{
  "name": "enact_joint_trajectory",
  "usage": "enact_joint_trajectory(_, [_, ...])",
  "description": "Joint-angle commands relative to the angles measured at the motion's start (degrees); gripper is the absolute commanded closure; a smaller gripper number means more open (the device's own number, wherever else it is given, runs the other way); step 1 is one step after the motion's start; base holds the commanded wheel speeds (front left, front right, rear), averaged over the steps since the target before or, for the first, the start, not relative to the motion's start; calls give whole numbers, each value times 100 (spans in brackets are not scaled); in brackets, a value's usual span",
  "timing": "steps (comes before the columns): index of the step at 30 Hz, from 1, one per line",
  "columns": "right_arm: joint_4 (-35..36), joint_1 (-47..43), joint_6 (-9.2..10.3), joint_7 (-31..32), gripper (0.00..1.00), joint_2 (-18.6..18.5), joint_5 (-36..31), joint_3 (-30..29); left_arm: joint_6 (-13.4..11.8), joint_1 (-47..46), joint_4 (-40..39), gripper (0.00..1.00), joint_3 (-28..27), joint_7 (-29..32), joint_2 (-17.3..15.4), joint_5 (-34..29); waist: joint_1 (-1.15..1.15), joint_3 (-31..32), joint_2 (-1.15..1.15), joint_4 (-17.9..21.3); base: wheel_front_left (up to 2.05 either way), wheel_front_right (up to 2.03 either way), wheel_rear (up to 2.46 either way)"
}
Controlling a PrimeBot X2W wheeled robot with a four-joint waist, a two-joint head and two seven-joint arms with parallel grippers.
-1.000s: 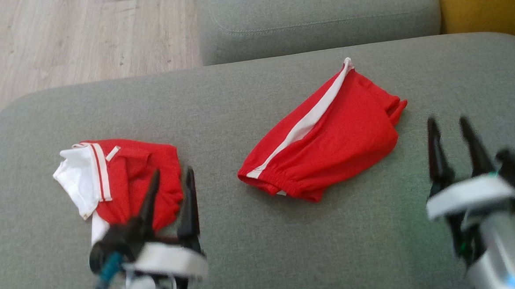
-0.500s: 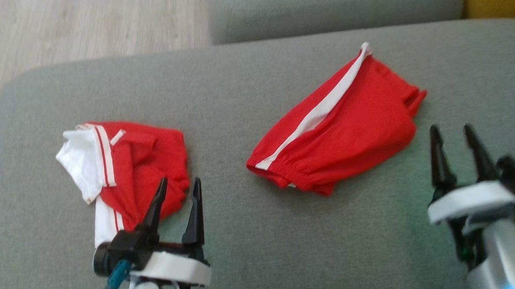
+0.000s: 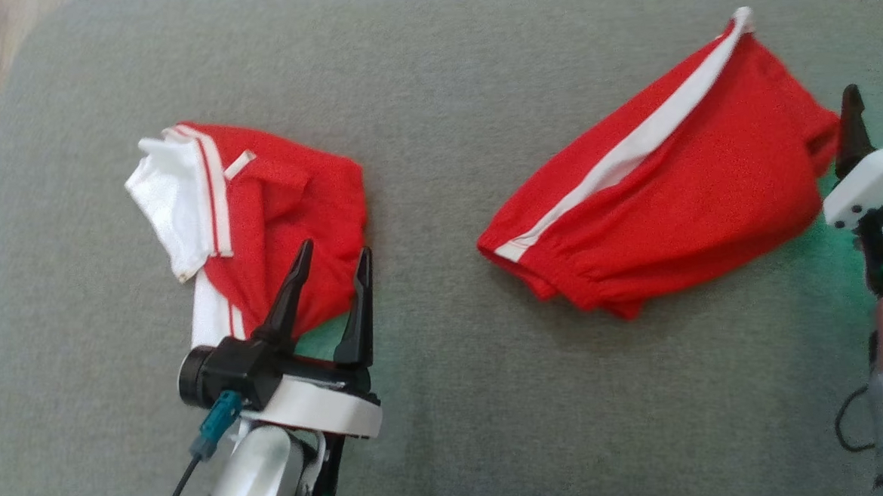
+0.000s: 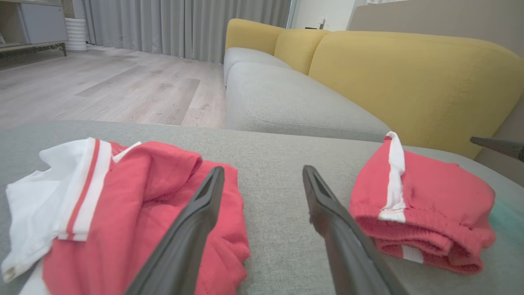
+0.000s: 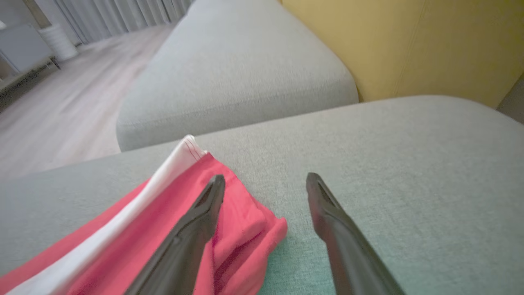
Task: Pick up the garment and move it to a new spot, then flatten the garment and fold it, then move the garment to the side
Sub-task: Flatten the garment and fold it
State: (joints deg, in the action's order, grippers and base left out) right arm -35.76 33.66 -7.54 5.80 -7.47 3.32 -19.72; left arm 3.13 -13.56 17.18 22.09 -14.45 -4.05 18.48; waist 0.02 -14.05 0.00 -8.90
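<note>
A home living room: yellow-backed grey sofa (image 4: 286, 102), long grey curtains (image 4: 163, 24), wooden floor (image 4: 123, 86).

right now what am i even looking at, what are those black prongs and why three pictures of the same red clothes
It is a wheeled robot with two arms, each ending in a tool with two long dark fingers. The head view looks down: the left tool is open at the near edge of a crumpled red T-shirt with white sleeves, and the right tool, also open, is by the right end of red fabric shorts with a white stripe. Both lie on a grey fabric sofa cushion. The other two pictures come from a camera on each wrist, looking along that tool's own fingers. Nothing is held.
</note>
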Motion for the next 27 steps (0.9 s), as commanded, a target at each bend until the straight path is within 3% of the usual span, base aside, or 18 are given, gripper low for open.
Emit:
enact_joint_trajectory(1, [-95, 370, 5, 129, 0, -86, -178, 26, 53, -208, -127, 0, -217, -54, 14, -84, -2, -194, 0, -204, 0, 0, 0])
enact_joint_trajectory(10, [-1272, 871, 5, 546, 0, -397, -855, -296, 155, -394, -34, 0, -155, -54, 88, -244, -2, -369, 0, -382, 0, 0, 0])
enact_joint_trajectory(18, [-2021, 1133, 5, 630, 0, -369, -980, -139, 179, -425, -40, 0, -143, -54, 112, -254, -2, -402, 0, -347, 0, 0, 0])
enact_joint_trajectory(19, [-2094, 1147, 5, 623, 36, -369, -953, -95, 176, -421, -41, 0, -151, -54, 113, -254, -2, -395, 0, -334, 0, 0, 0])
enact_joint_trajectory(20, [-2159, 1156, 5, 600, 82, -368, -926, -38, 173, -413, -40, 0, -159, -54, 114, -254, -2, -378, 0, -316, 0, 0, 0])
enact_joint_trajectory(21, [-2199, 1163, 5, 536, 100, -374, -897, 22, 172, -402, -35, 0, -163, -54, 114, -253, -2, -356, 0, -298, 0, 0, 0])
enact_joint_trajectory(27, [-2234, 1139, 5, -61, 100, -515, -665, 57, 166, -335, -1, 0, -217, -54, 116, -271, -2, -129, 0, -144, 0, 0, 0])
